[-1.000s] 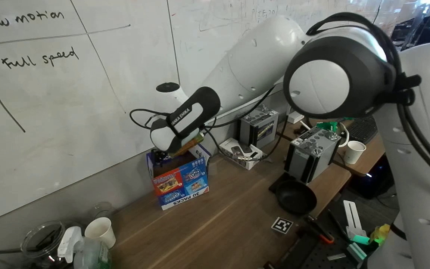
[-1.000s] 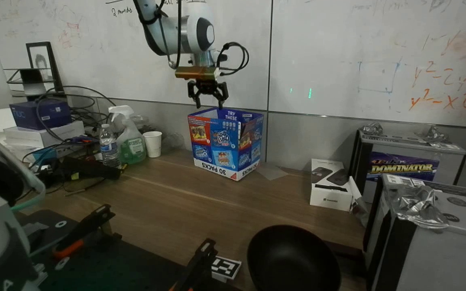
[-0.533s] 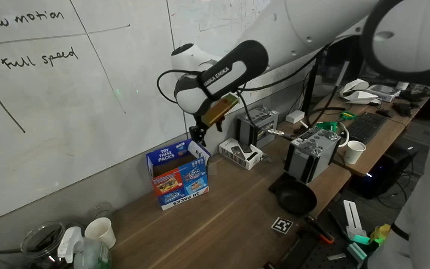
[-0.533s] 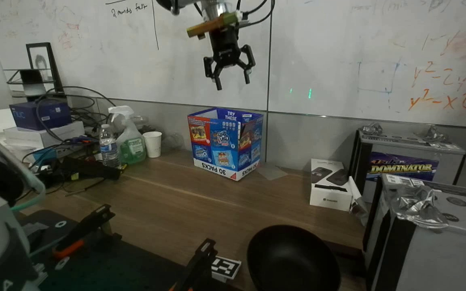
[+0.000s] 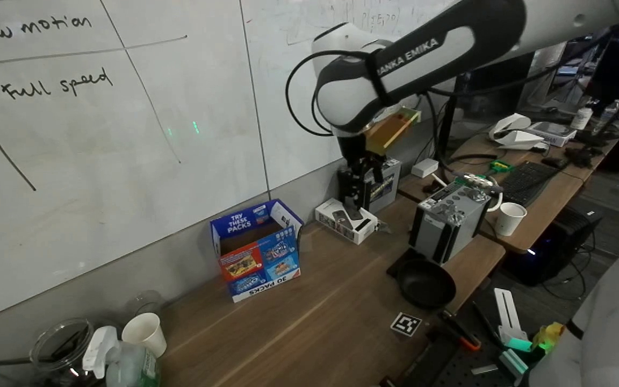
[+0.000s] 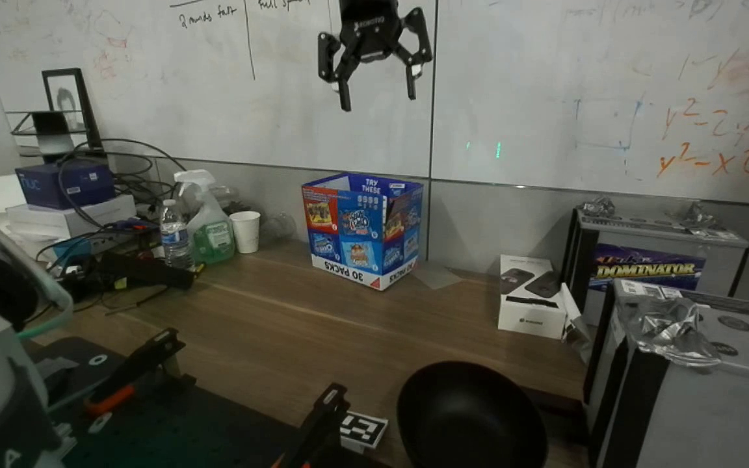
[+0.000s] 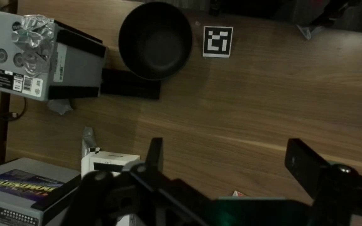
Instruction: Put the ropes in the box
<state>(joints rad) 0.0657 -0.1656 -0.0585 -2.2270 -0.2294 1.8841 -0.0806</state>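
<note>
Wood tbl [image 6: 270, 338] w/ printed box [image 6: 356, 237], bkgd whiteboard [image 6: 543, 117], hand [image 6: 379, 102] spread wide, box interior unclear

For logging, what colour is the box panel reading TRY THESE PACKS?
The box panel is blue with white lettering, clearest in an exterior view.

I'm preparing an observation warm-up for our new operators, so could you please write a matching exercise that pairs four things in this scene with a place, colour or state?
Things
1. gripper
2. snack box
3. bowl
4. spray bottle

Descriptions
A. partly green, beside a paper cup
B. jaws apart, holding nothing
C. black, near a square printed marker
D. blue and red, open at the top

Right pairs: 1-B; 2-D; 3-C; 4-A
</note>
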